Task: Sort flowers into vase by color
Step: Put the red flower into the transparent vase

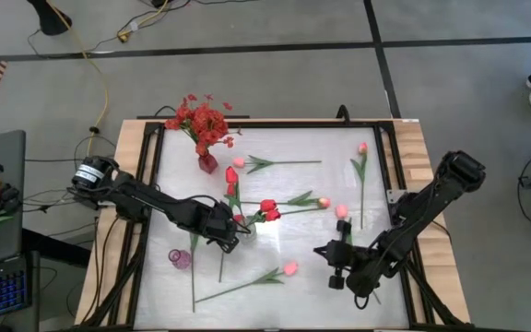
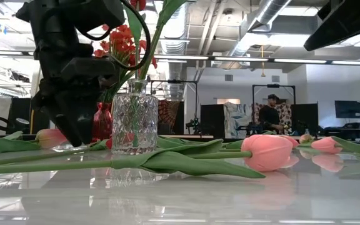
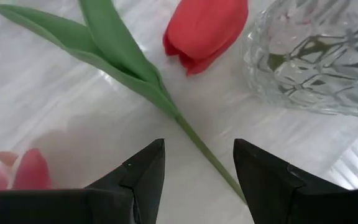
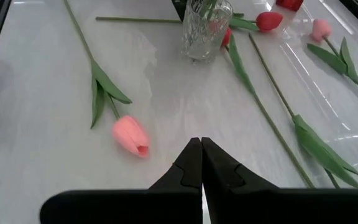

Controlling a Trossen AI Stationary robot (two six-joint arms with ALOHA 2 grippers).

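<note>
The left gripper (image 3: 197, 163) stands with jaws parted astride the thin green stem of a red tulip bud (image 3: 205, 28) lying on the white tabletop (image 3: 55, 112) beside a clear cut-glass vase (image 3: 316, 56), while the right gripper (image 4: 201, 163), jaws closed and empty, hangs near a pink tulip bud (image 4: 130, 135).

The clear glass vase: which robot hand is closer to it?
Left. The left hand sits right beside the clear vase, open over a stem; the right hand waits far off, shut.

White glossy table (image 1: 293, 277), wood-edged; strewn with loose tulips (image 1: 289, 268), clear glass vase (image 2: 134, 117), red vase (image 1: 208, 163), small purple vase (image 1: 180, 258).
</note>
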